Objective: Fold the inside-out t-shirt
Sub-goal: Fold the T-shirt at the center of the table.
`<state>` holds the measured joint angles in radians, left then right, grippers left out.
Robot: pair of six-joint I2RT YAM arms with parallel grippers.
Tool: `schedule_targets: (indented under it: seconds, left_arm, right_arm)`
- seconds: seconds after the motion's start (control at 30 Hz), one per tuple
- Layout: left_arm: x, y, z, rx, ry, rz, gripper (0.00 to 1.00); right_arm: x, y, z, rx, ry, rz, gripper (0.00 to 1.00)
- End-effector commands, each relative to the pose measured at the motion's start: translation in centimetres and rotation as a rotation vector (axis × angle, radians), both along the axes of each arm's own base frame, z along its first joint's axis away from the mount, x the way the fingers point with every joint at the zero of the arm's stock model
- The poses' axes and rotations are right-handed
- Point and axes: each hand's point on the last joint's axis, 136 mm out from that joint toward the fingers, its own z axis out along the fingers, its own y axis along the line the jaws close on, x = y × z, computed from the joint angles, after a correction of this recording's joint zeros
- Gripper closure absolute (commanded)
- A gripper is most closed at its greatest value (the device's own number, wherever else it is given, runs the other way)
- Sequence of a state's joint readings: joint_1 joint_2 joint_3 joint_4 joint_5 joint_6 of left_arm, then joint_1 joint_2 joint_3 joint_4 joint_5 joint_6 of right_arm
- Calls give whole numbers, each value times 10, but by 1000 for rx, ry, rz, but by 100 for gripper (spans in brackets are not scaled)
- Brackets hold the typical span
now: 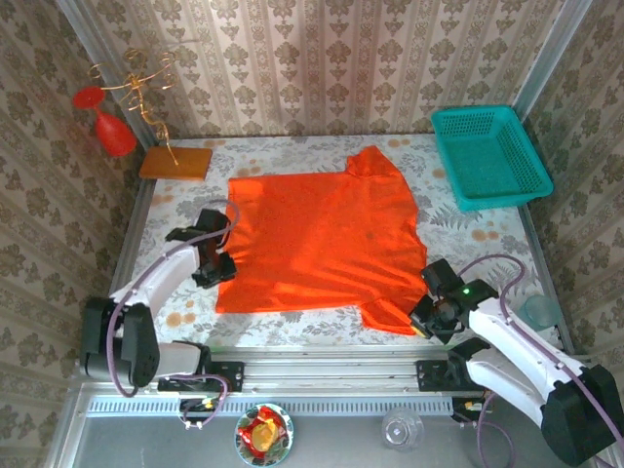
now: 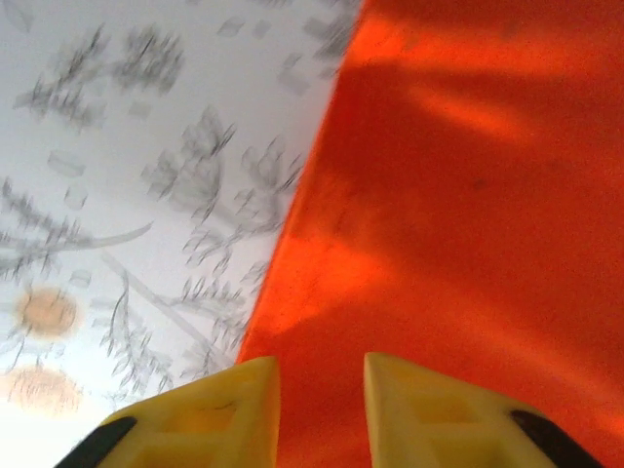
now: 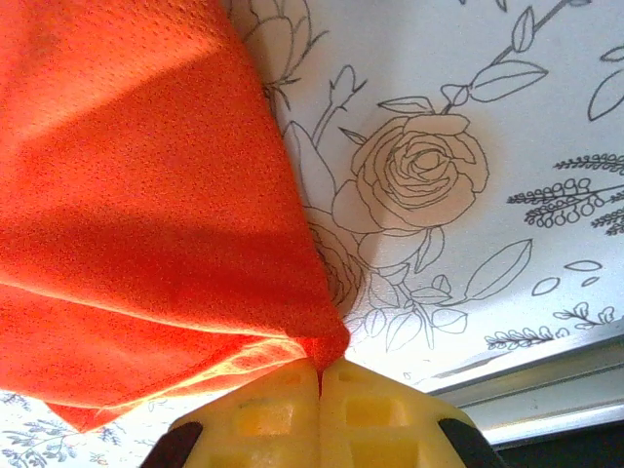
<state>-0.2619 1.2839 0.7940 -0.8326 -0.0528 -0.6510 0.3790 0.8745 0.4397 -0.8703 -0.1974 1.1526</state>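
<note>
since the right gripper (image 3: 320, 375) is clamped on only a sleeve tip of the t-shirt (image 1: 322, 239) (spread flat across the table's (image 1: 478, 249) middle), it may slip; the left gripper (image 2: 322, 390) stands apart over the shirt's left edge.

basket (image 1: 490, 156) far right, board (image 1: 175, 162) far left, tablecloth (image 1: 288, 156) between

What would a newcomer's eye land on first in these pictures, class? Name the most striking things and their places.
The bright orange-red t-shirt spread flat in the middle dominates. The right gripper pinches its near right corner, and a teal basket sits at the far right.
</note>
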Motion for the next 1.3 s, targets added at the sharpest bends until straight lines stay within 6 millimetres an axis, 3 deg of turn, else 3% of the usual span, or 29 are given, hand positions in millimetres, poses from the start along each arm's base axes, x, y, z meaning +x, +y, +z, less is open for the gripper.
schedule_targets:
  seconds: [0.0, 0.17, 0.67, 1.0, 1.27]
  left_arm:
    - [-34, 12, -5, 11, 54, 151, 67]
    - [-56, 11, -18, -44, 90, 227, 65]
    - [-72, 15, -34, -38, 143, 263, 70]
    - [-73, 14, -55, -40, 184, 258, 68]
    - [-70, 13, -57, -53, 179, 244, 81]
  right_arm:
    - [3, -3, 6, -29, 1, -9, 100]
    - [7, 0, 7, -21, -3, -5, 100]
    - [14, -1, 11, -57, 14, 28, 100]
    - [15, -2, 12, -62, 14, 24, 100]
    - [15, -5, 14, -70, 2, 8, 100]
